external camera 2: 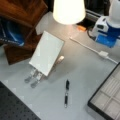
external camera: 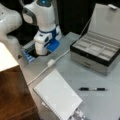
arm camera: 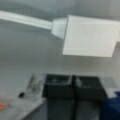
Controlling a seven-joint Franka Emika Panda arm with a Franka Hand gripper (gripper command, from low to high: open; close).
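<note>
Gripper (arm camera: 73, 86) fingers are shut tight together, holding nothing. It hangs near the small white plastic box (external camera: 50, 62) on the white cord (external camera: 37, 75). Nothing is grabbed yet. A thin black pen (external camera: 93, 89) lies well apart from that box.

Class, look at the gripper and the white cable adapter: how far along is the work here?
Done: the gripper has been brought above the white cable adapter. In hand: it hangs there shut and empty, not touching the adapter. Left: the adapter is not yet grasped. The pen and notebook lie apart from it, and the open box holds nothing visible.
</note>
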